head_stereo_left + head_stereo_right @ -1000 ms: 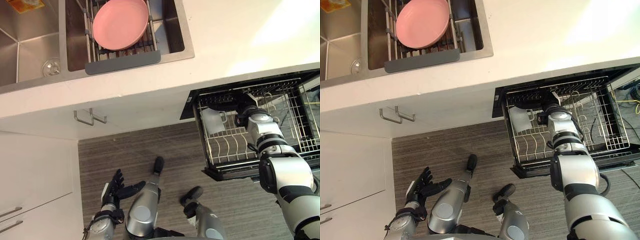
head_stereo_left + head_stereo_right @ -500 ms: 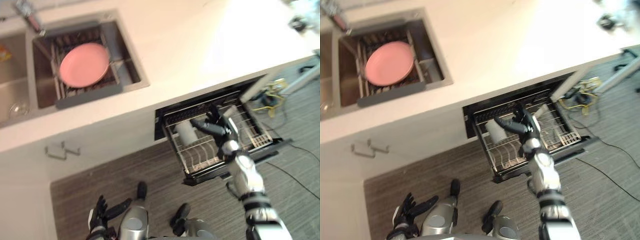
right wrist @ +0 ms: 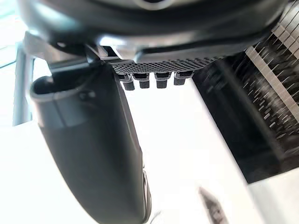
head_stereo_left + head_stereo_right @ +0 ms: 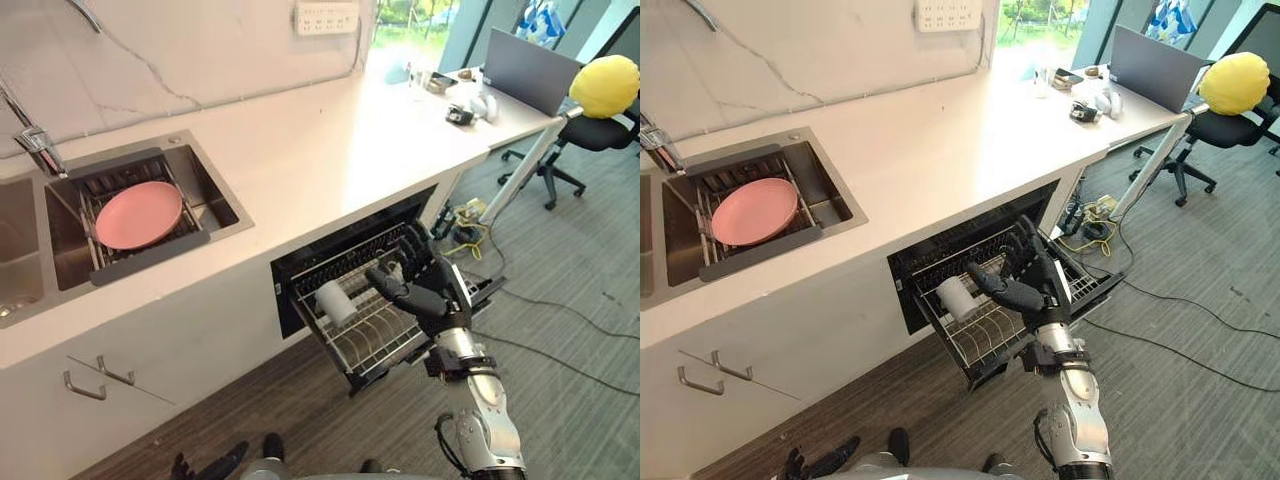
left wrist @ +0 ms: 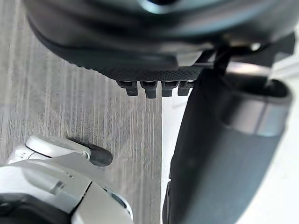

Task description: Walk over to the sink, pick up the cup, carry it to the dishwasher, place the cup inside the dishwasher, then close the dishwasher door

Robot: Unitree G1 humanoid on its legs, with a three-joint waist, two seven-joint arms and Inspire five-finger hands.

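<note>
1. The cup [image 4: 333, 300] is white and lies on its side in the wire rack [image 4: 378, 340] of the open dishwasher [image 4: 300, 272]. It is at the end of the rack that points to 9 o'clock in the head view.
2. The right hand [image 4: 425, 298] hangs over the middle of the rack, at 3 o'clock from the cup. The hand is released: its fingers are straight and spread, and they grasp nothing.
3. The thumb of the right hand points toward the cup and ends just beside it. It is not possible to tell whether it touches the cup.
4. In the right wrist view, the thumb [image 3: 93, 154] also stands out straight from the palm.
5. The left hand [image 4: 195, 468] shows at 7 o'clock, at the bottom edge of the head view, low above the grey wooden floor [image 4: 560, 300]. Its fingers are relaxed and spread, and it is empty.
6. The sink [image 4: 215, 205] is at 9 o'clock in the head view. A pink plate [image 4: 138, 213] rests on a dark drain rack inside it, and the faucet [image 4: 30, 140] stands at 11 o'clock from the plate.
7. The pale worktop [image 4: 320, 140] runs above the dishwasher. A laptop [image 4: 525, 70] stands on a desk at 1 o'clock, and a wall socket [image 4: 326, 17] is at 12 o'clock.
8. Two metal handles [image 4: 100, 378] are on the cabinet front under the sink, at 8 o'clock.
</note>
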